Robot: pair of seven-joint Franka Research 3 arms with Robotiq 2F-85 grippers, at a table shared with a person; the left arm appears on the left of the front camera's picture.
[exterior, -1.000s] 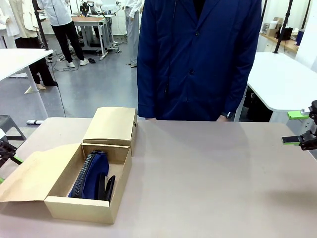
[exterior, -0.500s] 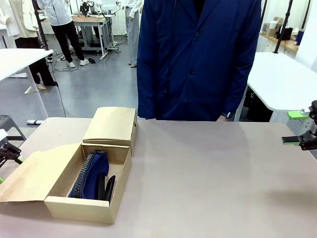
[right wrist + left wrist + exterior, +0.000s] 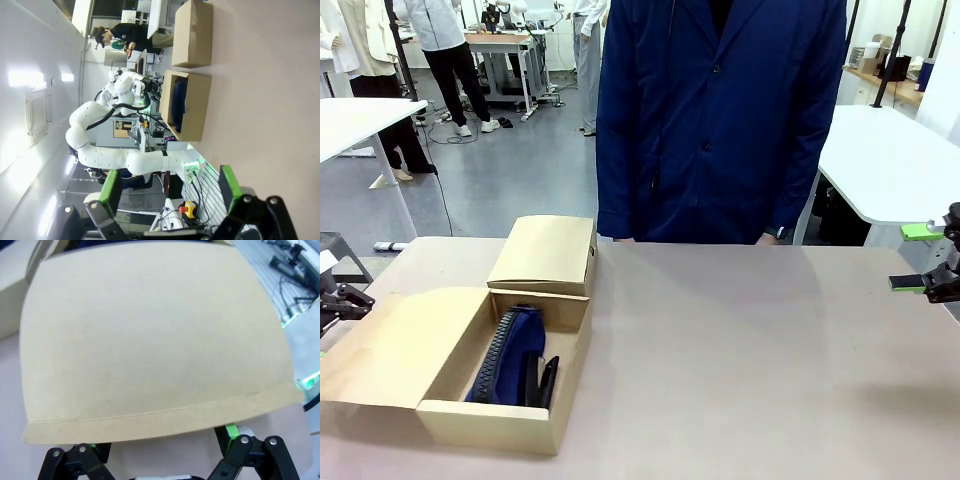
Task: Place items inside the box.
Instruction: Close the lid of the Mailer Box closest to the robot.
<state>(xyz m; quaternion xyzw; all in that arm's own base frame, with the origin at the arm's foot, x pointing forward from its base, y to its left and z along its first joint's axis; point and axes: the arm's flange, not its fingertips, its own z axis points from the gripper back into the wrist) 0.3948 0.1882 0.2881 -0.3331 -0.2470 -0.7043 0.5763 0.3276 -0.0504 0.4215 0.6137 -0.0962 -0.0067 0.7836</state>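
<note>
**Open box holding pouch and stapler, lid flap lying by the left gripper**

Front view: the open cardboard box [image 3: 510, 395] is sitting at the near left of the table [image 3: 750, 350], its lid flap [image 3: 395, 350] spreading out flat toward the left edge. Inside, the navy pouch [image 3: 510, 350] is lying lengthwise with its zipper showing, and a black stapler [image 3: 542, 380] is resting beside it against the right wall; the box's near wall is hiding the lower ends of both. A second, closed box [image 3: 545, 252] is standing just behind, touching the open one. The left gripper [image 3: 338, 300] is peeking in at the left edge, mostly cut off, so its jaws cannot be judged here. The right gripper [image 3: 928, 258] is hanging at the far right edge, partly cropped, green pads apart. A person in a dark blue coat [image 3: 720, 120] is standing at the far side, hands partly hidden behind the table edge.

Left wrist view: the lid flap [image 3: 155, 335] is covering nearly everything; the left gripper [image 3: 160, 455] is showing just its finger bases below the flap's edge, spread wide with nothing between them.

Right wrist view: the right gripper [image 3: 170, 187] is holding its green-padded fingers [image 3: 229, 182] well apart, empty. Far off, the open box [image 3: 187, 105] is appearing sideways with the pouch [image 3: 178, 102] as a dark blue strip; the stapler is too small to make out.
</note>
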